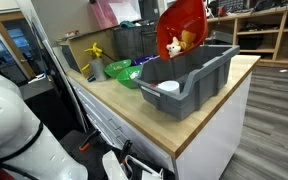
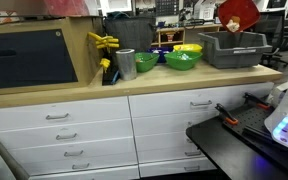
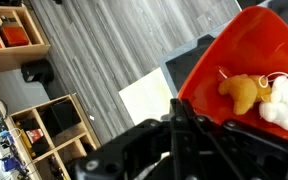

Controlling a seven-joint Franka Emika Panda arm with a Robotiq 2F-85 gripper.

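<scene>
A red bowl (image 1: 182, 25) (image 2: 239, 12) hangs steeply tilted above a grey plastic bin (image 1: 199, 78) (image 2: 231, 50) at the end of the wooden counter. In the wrist view my gripper (image 3: 180, 122) is shut on the rim of the red bowl (image 3: 234, 50). Two small plush toys lie inside the bowl, a yellow one (image 3: 242, 92) and a white one (image 3: 282, 106); they also show at its lower lip as plush toys (image 1: 176, 44). A white dish (image 1: 168, 88) lies in the bin. My fingers are out of frame in both exterior views.
Green bowls (image 2: 182, 61) (image 1: 129, 74), a metal cup (image 2: 126, 63) and a yellow object (image 2: 104, 42) stand further along the counter (image 2: 94, 88). A dark box (image 2: 29, 56) sits at its far end. Drawers (image 2: 74, 135) line the front. Wooden shelving (image 3: 14, 35) stands on the grey plank floor.
</scene>
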